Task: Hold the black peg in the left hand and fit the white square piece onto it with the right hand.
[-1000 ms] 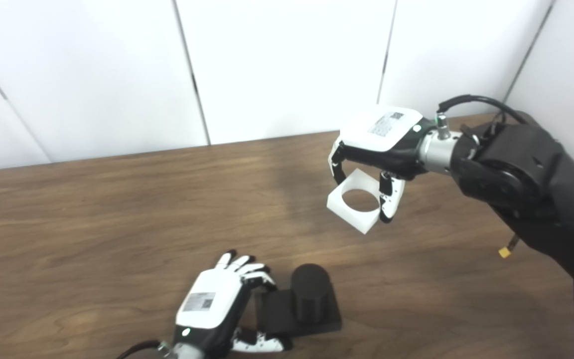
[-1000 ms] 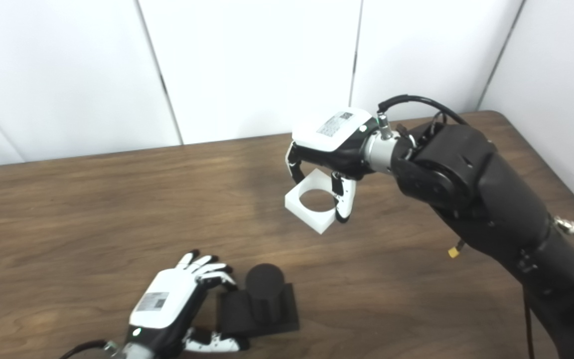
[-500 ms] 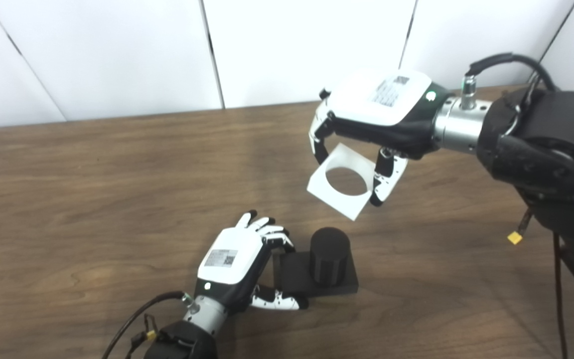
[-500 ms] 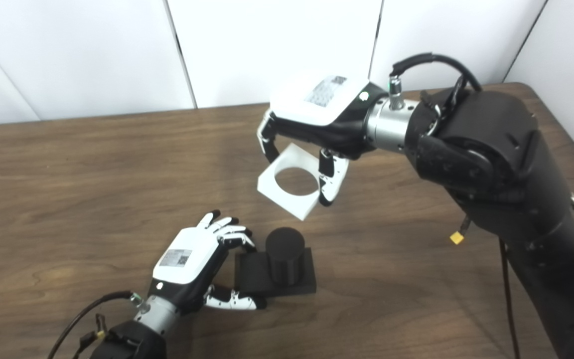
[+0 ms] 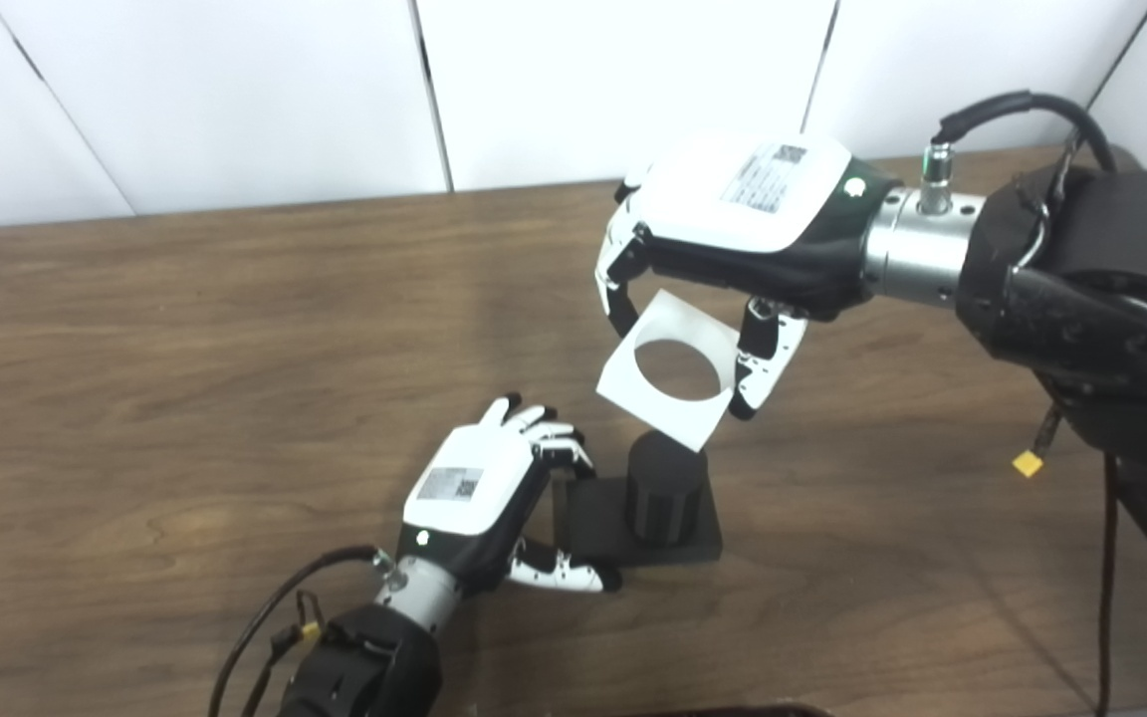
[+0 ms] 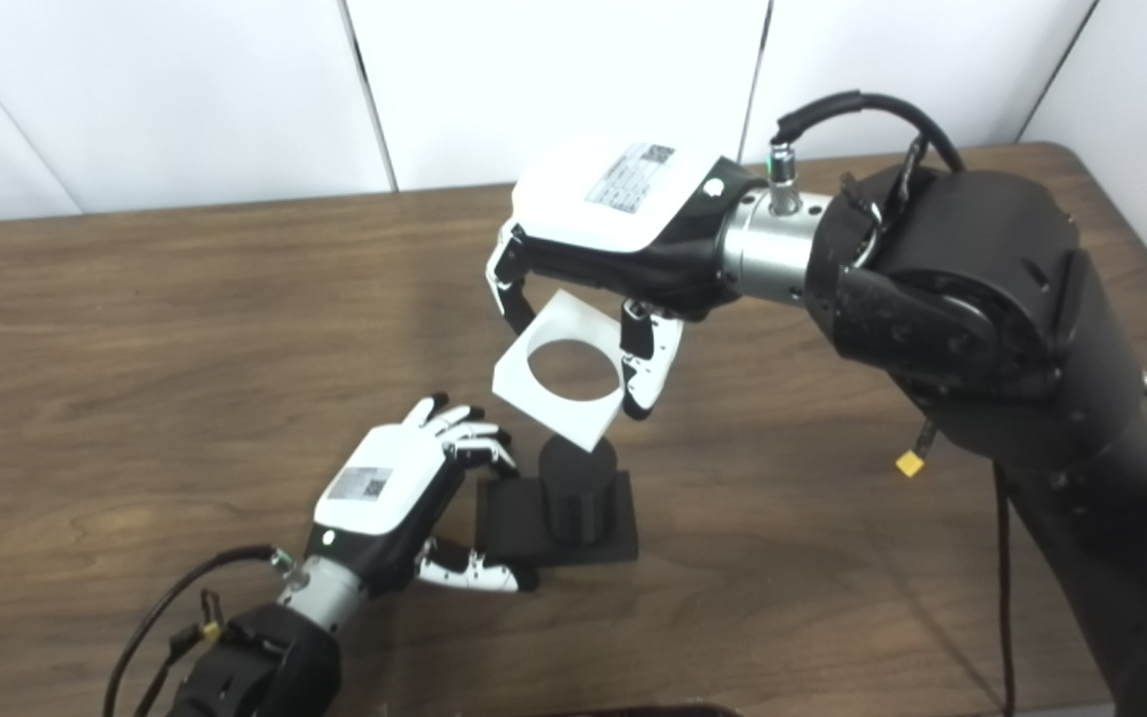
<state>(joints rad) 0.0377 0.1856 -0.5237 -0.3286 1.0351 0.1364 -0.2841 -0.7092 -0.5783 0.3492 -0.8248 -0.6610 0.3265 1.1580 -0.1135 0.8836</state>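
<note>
The black peg (image 5: 666, 488) is a short cylinder standing upright on a flat black square base (image 5: 593, 518) on the wooden table (image 5: 185, 349). My left hand (image 5: 474, 493) is closed on the base's left end, fingers at the far corner and thumb along the near edge. My right hand (image 5: 733, 224) is shut on the white square piece (image 5: 678, 420), which has a large round hole. It holds the piece tilted in the air just above and slightly behind the peg. The piece's lowest corner overlaps the peg's top in both views (image 6: 583, 423).
A small yellow tag (image 5: 1027, 463) dangles from the right arm over the table. A black cable (image 5: 265, 622) loops from the left wrist near the front edge. White wall panels stand behind the table's far edge. The table's right edge (image 6: 1131, 229) shows in the right eye view.
The camera has shifted. My right hand has carried the white piece down and to the left, from well behind the peg to just above it. The left hand stays at the base.
</note>
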